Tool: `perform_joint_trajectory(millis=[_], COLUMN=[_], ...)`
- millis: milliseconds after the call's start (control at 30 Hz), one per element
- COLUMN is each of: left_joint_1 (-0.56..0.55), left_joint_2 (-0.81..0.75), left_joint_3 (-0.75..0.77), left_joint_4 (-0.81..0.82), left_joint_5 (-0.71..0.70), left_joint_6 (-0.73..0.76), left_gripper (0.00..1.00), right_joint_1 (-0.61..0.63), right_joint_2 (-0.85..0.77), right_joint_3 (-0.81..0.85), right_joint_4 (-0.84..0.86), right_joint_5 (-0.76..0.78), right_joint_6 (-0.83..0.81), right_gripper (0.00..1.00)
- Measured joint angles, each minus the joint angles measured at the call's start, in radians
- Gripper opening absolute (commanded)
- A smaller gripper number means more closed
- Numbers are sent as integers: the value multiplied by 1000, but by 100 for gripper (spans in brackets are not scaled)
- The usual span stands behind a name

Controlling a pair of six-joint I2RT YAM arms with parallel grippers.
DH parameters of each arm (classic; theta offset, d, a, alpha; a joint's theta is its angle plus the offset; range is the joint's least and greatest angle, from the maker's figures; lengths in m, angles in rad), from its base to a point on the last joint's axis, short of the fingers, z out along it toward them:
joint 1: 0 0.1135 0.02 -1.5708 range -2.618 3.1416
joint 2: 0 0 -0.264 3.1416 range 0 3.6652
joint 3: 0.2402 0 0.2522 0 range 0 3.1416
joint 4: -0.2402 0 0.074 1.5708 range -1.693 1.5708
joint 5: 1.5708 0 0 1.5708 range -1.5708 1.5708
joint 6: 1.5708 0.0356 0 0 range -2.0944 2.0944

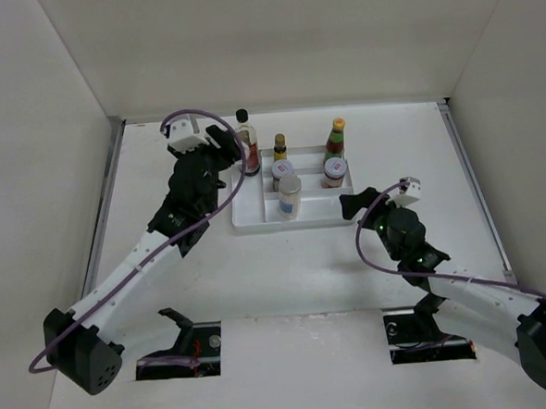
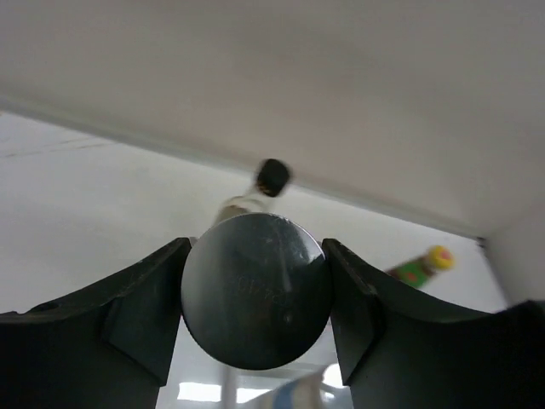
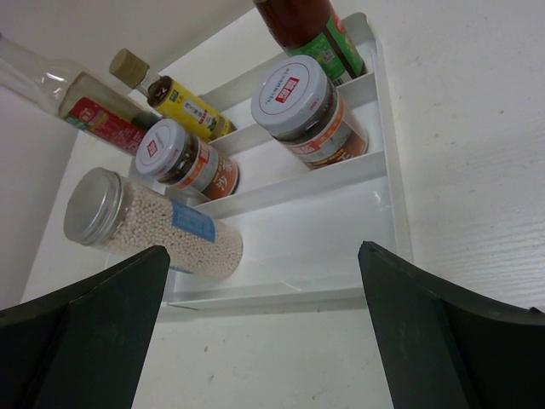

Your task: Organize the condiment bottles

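left gripper (image 2: 254, 281) clamped on a dark round jar (image 2: 255, 302), kind not made out, at the tray (image 1: 256, 226) back-left corner beside the tall clear bottle (image 1: 247, 143); probably for slotting there. right gripper (image 1: 351, 205) spread wide off the tray's front-right corner, out of the way.

On your tabletop (image 1: 306, 286) the tray (image 1: 315, 217) sits at centre. Your left claw (image 1: 240, 154) meets the tall bottle (image 1: 246, 134) at the tray's 11 o'clock corner. The yellow bottle (image 1: 279, 149) and red bottle (image 1: 335, 140) stand along 12 o'clock. There is a jar (image 1: 283, 173) (image 1: 335, 169) at 6 o'clock of each, and a shaker (image 1: 290, 197) at 6 o'clock of the left jar. Your right claw (image 1: 355, 205) sits just beside the tray's 4 o'clock corner.
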Motion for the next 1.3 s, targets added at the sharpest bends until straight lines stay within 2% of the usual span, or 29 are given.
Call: perform_joint_trajectory(millis=[167,267,433,533,833,967,1100,1167,1300], left_joint_1=[-200,-294,-393,-414,-420,-419,-419,-420,-423], left_joint_2=[2,82,257,372,687,762,775,775,777], left_joint_3=[44,82,150,194,294,295,302,302,302], left_joint_4=[67,90,132,148,172,168,191,192,182], left_joint_5=[19,42,114,150,195,201,208,211,210], left_joint_6=[31,60,75,80,83,82,78,73,62], left_gripper=[31,31,31,31,31,32,33,38,61], right_joint_1=[4,-5,-87,-146,-237,-246,-246,-246,-246], right_joint_2=[-70,-183,-351,-396,-378,-357,-326,-320,-321], right_joint_3=[-4,-32,-76,-97,-119,-129,-130,-130,-130], right_joint_4=[-2,-5,-55,-82,-121,-121,-120,-120,-120], right_joint_5=[31,70,134,143,106,90,77,73,72], right_joint_6=[-3,-1,34,66,133,148,157,158,158], right_gripper=[100,100,100,100,100,100,100,100,100])
